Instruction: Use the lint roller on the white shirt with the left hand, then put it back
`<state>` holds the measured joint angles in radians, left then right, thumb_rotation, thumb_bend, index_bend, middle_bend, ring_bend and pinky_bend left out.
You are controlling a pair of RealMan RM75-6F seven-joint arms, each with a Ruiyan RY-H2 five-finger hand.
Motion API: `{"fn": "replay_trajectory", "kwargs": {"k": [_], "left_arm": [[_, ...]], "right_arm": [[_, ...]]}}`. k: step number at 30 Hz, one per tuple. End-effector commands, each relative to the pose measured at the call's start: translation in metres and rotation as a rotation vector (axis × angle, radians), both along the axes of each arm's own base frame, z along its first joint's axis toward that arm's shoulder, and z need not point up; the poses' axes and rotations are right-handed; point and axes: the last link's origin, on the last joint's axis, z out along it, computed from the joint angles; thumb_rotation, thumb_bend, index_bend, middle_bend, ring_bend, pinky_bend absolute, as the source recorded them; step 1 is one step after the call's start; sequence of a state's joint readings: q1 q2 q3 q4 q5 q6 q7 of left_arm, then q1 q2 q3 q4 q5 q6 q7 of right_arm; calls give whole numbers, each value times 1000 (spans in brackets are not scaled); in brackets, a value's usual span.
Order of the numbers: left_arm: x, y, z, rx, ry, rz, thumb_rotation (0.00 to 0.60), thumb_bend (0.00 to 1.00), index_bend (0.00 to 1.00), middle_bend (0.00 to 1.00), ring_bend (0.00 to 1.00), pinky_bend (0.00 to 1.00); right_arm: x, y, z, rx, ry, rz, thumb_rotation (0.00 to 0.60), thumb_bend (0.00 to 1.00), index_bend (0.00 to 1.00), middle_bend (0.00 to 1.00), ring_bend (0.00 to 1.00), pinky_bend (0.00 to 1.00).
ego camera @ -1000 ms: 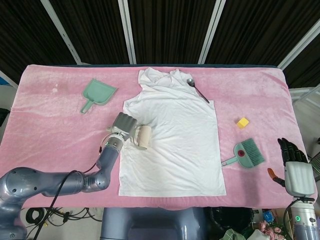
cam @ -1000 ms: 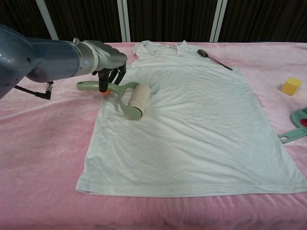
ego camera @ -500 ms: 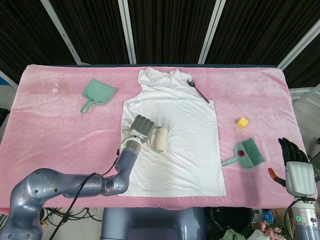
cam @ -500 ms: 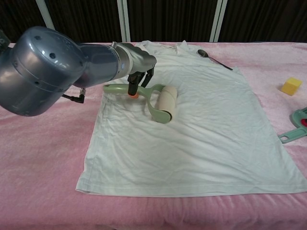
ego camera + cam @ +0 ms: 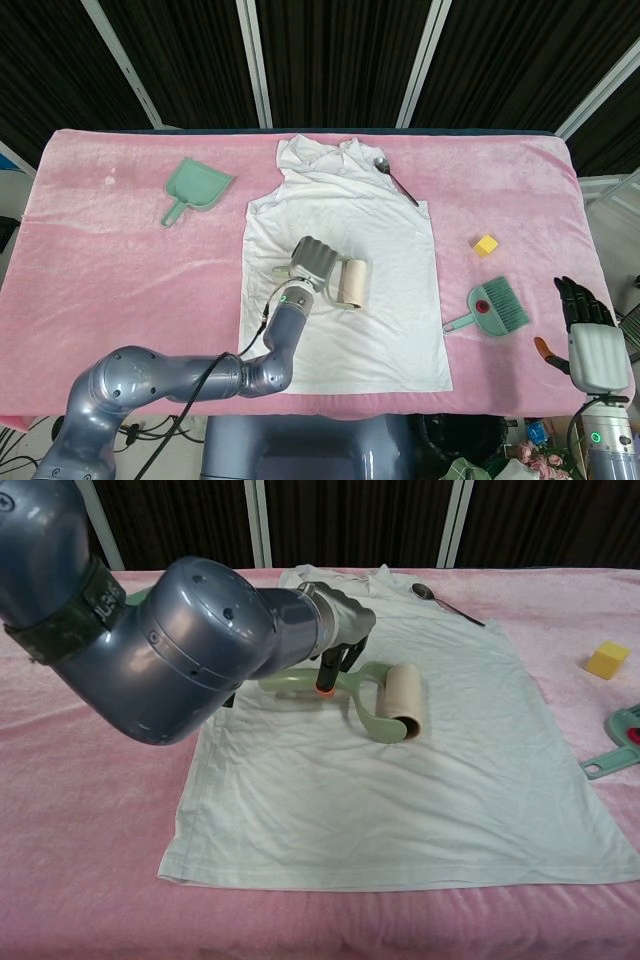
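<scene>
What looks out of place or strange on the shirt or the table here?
A metal spoon lies on the upper right shoulder of the white shirt, partly on the cloth, so it is in the way of rolling there. The left hand holds the lint roller mid-shirt. Nothing looks spilled or damaged.

Left arm: we note glossy blue-grey rounded shells, a dark band with faint lettering, a thin black cable. Left hand: grey casing, dark fingers. Right hand: pale grey back, black fingers.
</scene>
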<state>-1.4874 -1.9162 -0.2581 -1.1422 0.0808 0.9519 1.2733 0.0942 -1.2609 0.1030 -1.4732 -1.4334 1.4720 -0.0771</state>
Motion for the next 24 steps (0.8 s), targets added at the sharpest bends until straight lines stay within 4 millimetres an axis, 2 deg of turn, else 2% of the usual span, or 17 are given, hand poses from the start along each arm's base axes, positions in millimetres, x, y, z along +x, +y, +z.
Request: {"fn": "replay_trajectory", "kwargs": {"k": [1, 9, 14, 24], "left_arm": [[-3, 1, 2, 13, 28, -13, 600, 547, 645, 612, 425, 502], [-19, 2, 16, 30, 82, -13, 600, 547, 646, 613, 426, 502], [-40, 3, 25, 31, 135, -16, 600, 548, 648, 614, 430, 502], [-96, 9, 52, 29, 193, 49, 600, 548, 648, 614, 430, 503]], "right_arm": [[0, 0, 0, 1, 1, 1, 600, 122, 20, 81, 122, 215], [2, 1, -2, 6, 4, 3, 600, 122, 20, 81, 122, 215], [2, 1, -3, 8, 5, 4, 600, 121, 21, 81, 122, 215], [3, 1, -7, 20, 10, 2, 600, 121, 21, 81, 122, 215]]}}
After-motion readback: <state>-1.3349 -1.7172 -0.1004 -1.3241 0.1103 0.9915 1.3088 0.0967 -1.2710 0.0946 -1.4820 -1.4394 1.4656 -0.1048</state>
